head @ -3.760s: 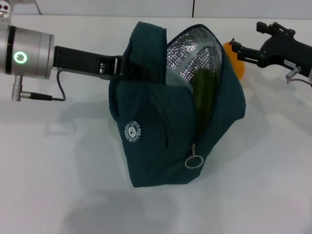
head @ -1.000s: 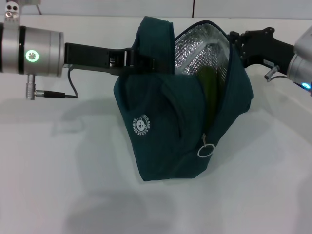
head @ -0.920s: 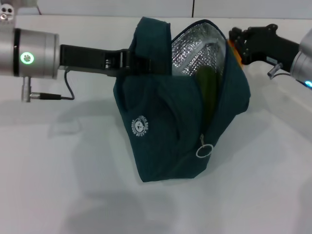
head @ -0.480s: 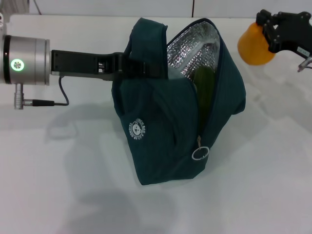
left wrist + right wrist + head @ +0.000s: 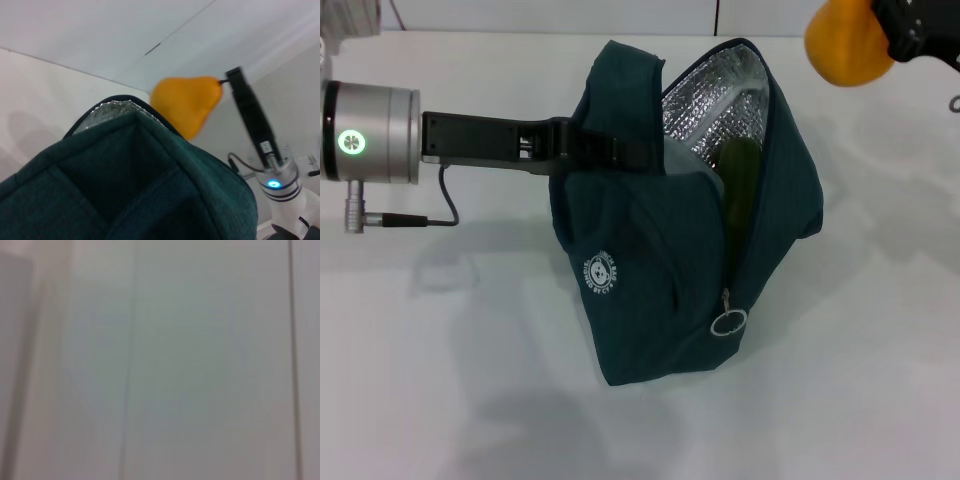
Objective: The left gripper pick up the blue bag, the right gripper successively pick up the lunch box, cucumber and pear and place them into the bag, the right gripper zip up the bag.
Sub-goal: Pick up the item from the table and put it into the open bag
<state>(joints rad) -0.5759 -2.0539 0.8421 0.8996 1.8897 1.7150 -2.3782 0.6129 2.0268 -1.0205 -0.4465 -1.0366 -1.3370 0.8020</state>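
The blue bag hangs open above the white table, its silver lining showing. My left gripper is shut on the bag's handle at its upper left. Inside the opening I see the green cucumber and the pale edge of the lunch box. My right gripper is shut on the orange pear, held in the air up and to the right of the bag's opening. In the left wrist view the pear shows beyond the bag's rim. The zip's ring pull hangs low on the bag's front.
The white table lies under the bag, with the bag's shadow in front. A white wall stands behind. The right wrist view shows only a blank pale surface.
My right gripper has pulled back from the bag's rim and risen up and to the right with the pear. The bag has swung slightly in my left gripper's hold.
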